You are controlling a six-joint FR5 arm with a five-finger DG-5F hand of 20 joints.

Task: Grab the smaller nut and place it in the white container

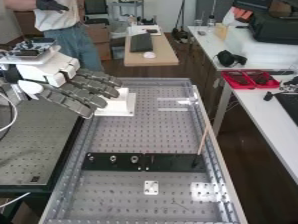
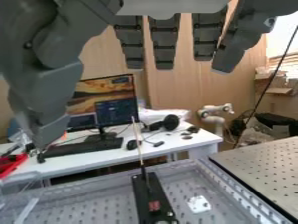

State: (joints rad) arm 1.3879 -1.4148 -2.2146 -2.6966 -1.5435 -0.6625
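In the high view the hand (image 1: 78, 93) is at the upper left, fingers straight and spread. Its fingertips are beside and partly in front of the white container (image 1: 122, 106), whose inside I cannot make out. Toward the near end, on the flat black bar (image 1: 174, 162), stand the small, faint smaller nut (image 1: 91, 158), the larger nut (image 1: 113, 159) and the bearing (image 1: 134, 159). The wrist view has the hand (image 2: 163, 42) with fingers apart, the thumb hanging large beside them and no part held; the black bar (image 2: 154, 197) lies beyond.
A thin light stick (image 1: 203, 141) rises from the bar's far right end. Raised rails (image 1: 223, 170) edge the perforated bench. A small white plate (image 1: 151, 187) lies in front of the bar. Red trays (image 1: 249, 79) are on the side table. A person stands behind the arm.
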